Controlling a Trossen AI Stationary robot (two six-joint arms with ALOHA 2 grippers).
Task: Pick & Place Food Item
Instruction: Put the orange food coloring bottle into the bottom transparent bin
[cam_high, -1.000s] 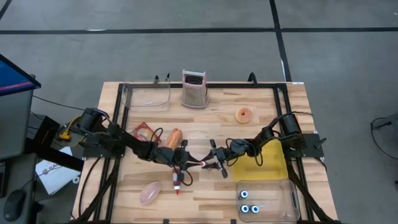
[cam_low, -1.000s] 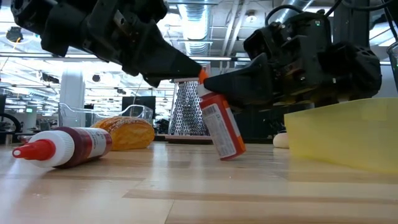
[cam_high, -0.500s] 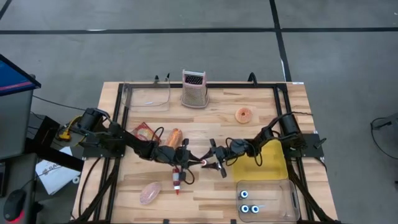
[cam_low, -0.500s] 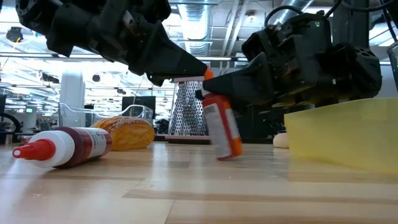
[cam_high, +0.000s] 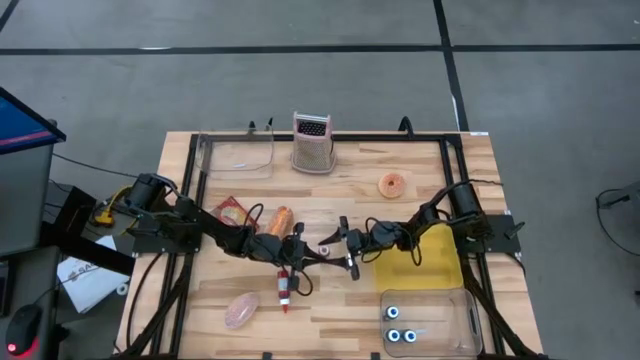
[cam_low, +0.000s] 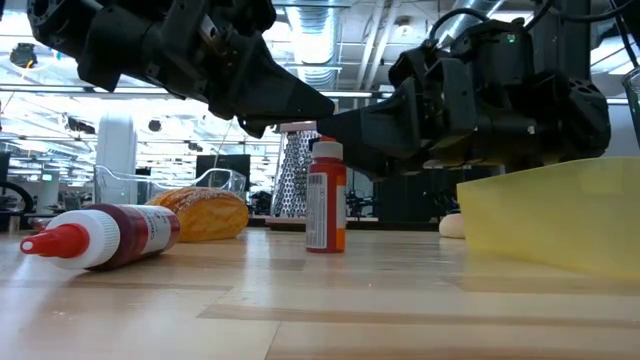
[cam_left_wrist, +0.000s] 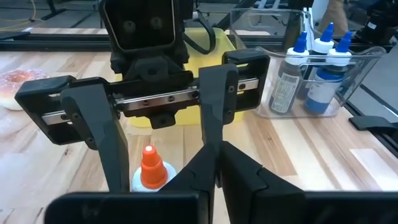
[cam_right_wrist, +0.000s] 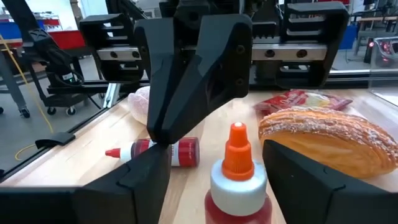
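Note:
A small orange bottle (cam_low: 325, 197) with a white cap and an orange nozzle (cam_right_wrist: 237, 148) stands upright on its base near the table's middle (cam_high: 325, 248). My right gripper (cam_right_wrist: 217, 171) is open, reaching level from the table's right, with one finger on each side of the bottle's top and a gap to it on both. My left gripper (cam_left_wrist: 214, 165) is shut, slanting in from the left, and its tips (cam_low: 328, 106) hover just above and beside the nozzle.
A red sauce bottle (cam_low: 100, 235) lies on its side toward the near edge, and a bread roll (cam_high: 282, 220) lies behind my left arm. A grater (cam_high: 311, 143) and a donut (cam_high: 392, 184) are farther back. A yellow piece (cam_high: 430, 255) and a clear bin of bottles (cam_high: 425, 320) sit at the right.
My right gripper has opened and let go of the orange bottle. The bottle was tilted with its top toward the left gripper; it now stands upright on the table.

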